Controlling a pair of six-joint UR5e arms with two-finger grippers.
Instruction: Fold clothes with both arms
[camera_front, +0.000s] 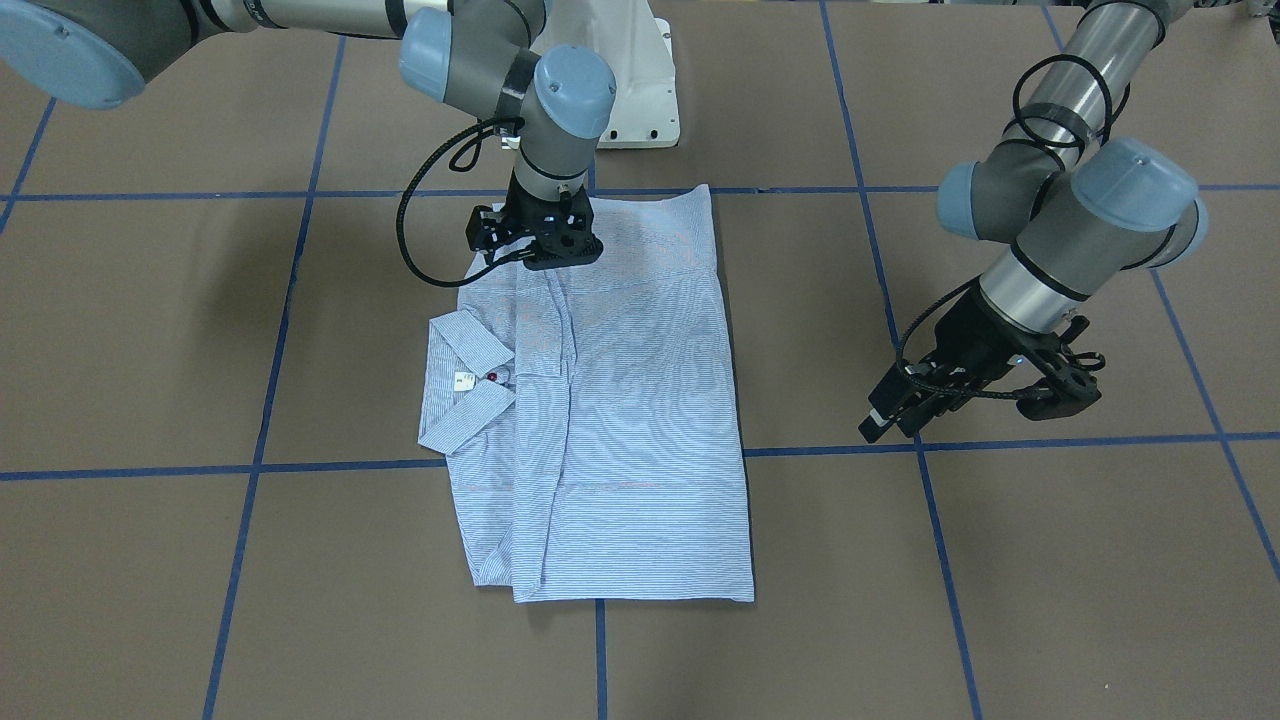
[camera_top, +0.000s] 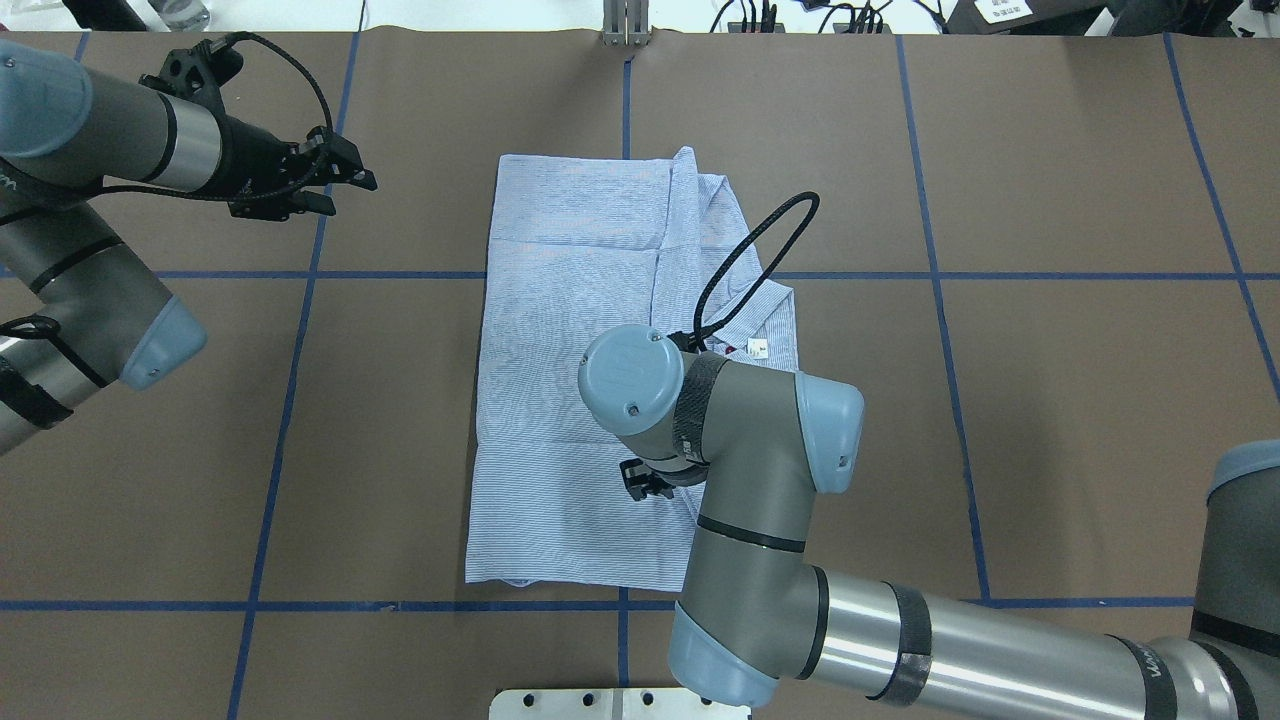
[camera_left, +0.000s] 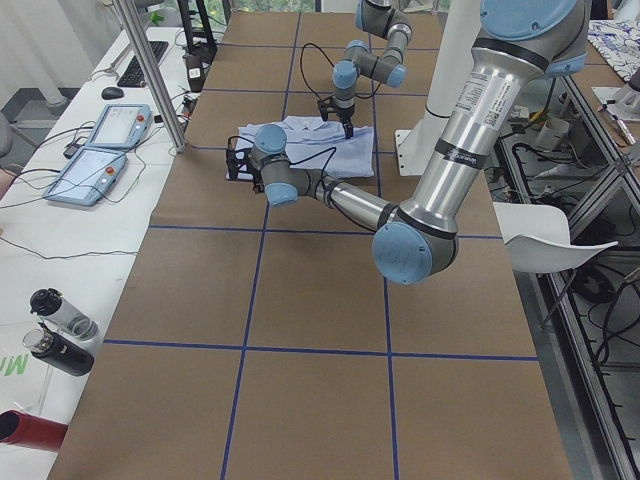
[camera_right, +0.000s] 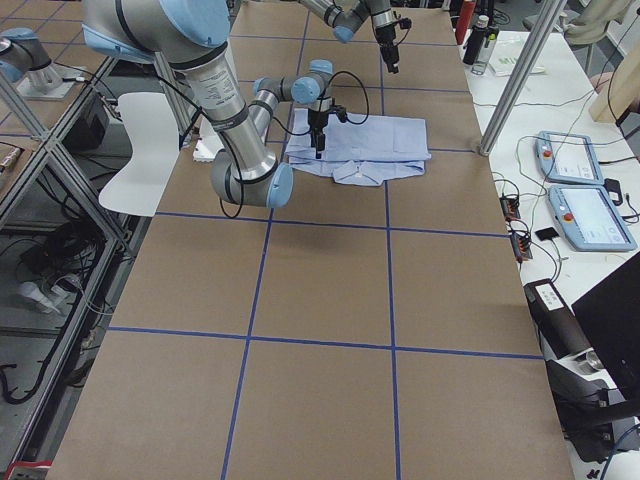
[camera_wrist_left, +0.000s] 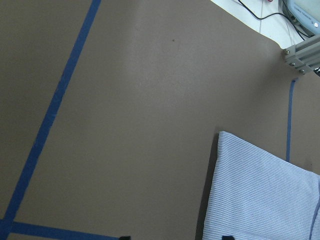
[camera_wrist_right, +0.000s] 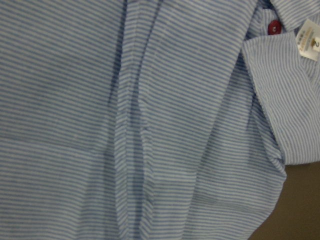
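Note:
The light blue-and-white striped shirt (camera_front: 620, 400) lies folded into a long rectangle mid-table, with its collar (camera_front: 465, 385), white neck label and a red button on top at one side. My right gripper (camera_front: 540, 258) hangs fingers-down just above the shirt's robot-side end and looks open, holding nothing. The right wrist view shows mostly shirt cloth (camera_wrist_right: 150, 125) up close, with the label (camera_wrist_right: 309, 39). My left gripper (camera_top: 350, 185) is open and empty over bare table, off the shirt's far corner. That shirt corner (camera_wrist_left: 260, 195) shows in the left wrist view.
Brown table cover with blue tape lines (camera_front: 600, 650). The white pedestal base (camera_front: 645, 90) stands at the robot's side. An aluminium post (camera_left: 150, 70), control pendants (camera_left: 100, 150) and bottles (camera_left: 55, 330) sit along the operators' edge.

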